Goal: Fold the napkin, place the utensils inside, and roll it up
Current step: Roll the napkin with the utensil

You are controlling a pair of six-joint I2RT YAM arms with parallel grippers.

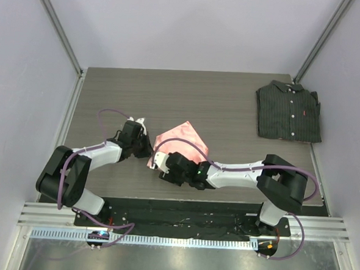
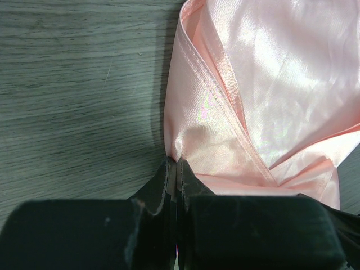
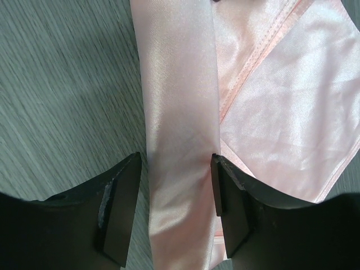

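The salmon-pink napkin (image 1: 182, 141) lies on the table's near middle, partly rolled, with a long rolled band (image 3: 180, 101) along its near-left side and flat folded cloth (image 3: 292, 101) beside it. My left gripper (image 1: 148, 148) is shut, its tips (image 2: 177, 162) pinching the end of the napkin's rolled edge (image 2: 202, 101). The right gripper (image 1: 165, 161) is open and straddles the band (image 3: 175, 169); its right finger (image 3: 225, 191) touches the cloth and its left finger (image 3: 121, 197) stands just off it. The utensils are hidden from every view.
A dark pinstriped folded shirt (image 1: 289, 111) lies at the table's far right. The grey wood-grain table (image 1: 170, 97) has raised metal rails along its left and right edges. Both arms reach in from the near edge and meet at the napkin.
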